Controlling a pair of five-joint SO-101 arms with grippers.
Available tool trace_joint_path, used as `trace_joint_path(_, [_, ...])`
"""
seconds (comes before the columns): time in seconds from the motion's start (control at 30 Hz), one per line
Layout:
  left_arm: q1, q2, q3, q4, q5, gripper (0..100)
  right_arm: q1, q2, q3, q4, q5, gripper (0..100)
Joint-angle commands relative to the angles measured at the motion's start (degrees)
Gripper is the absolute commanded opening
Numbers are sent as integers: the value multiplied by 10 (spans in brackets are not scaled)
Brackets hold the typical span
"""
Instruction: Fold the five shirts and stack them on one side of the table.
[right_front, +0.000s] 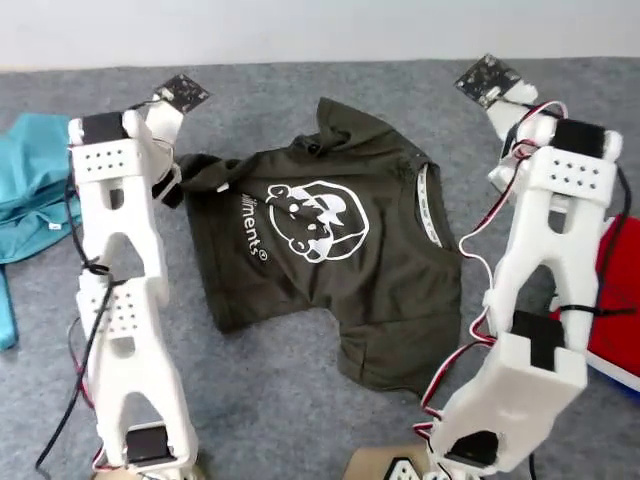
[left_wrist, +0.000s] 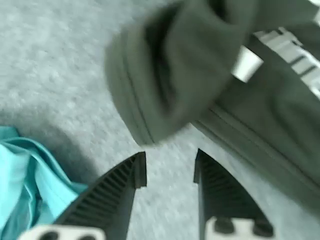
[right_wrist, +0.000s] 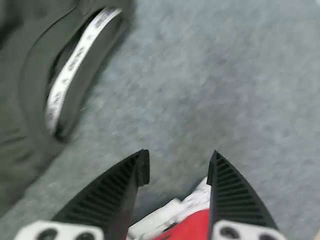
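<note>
A dark olive shirt (right_front: 330, 270) with a white graphic lies crumpled in the middle of the grey table. My left gripper (left_wrist: 170, 167) is open, hovering just short of the shirt's rolled sleeve (left_wrist: 165, 80); the left arm (right_front: 120, 200) stands at the shirt's left side. My right gripper (right_wrist: 177, 167) is open above bare carpet, beside the shirt's collar with its white label strip (right_wrist: 70, 75). The right arm (right_front: 560, 220) stands to the right of the shirt. A teal shirt (right_front: 30, 190) lies bunched at the left edge, a red shirt (right_front: 615, 320) at the right edge.
Grey carpet-like cloth (right_front: 280, 400) covers the table. Teal fabric (left_wrist: 25, 180) lies close to the left gripper. Red and white fabric (right_wrist: 185, 225) sits under the right gripper. A white wall runs along the far edge.
</note>
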Motion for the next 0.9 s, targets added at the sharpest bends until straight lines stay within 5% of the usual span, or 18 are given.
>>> trace_joint_path(0.0, [4, -131, 168, 17, -39, 163, -12, -51, -8, 66, -23, 198])
trace_joint_path(0.2, [4, -245, 393, 16, -95, 160, -40, -73, -8, 167, -45, 198])
trace_joint_path(0.5, [18, -333, 553, 15, -117, 159, -64, -100, -4, 229, -98, 198])
trace_joint_path(0.87, [159, -462, 776, -25, -114, 159, -60, -133, 77, 228, -107, 198])
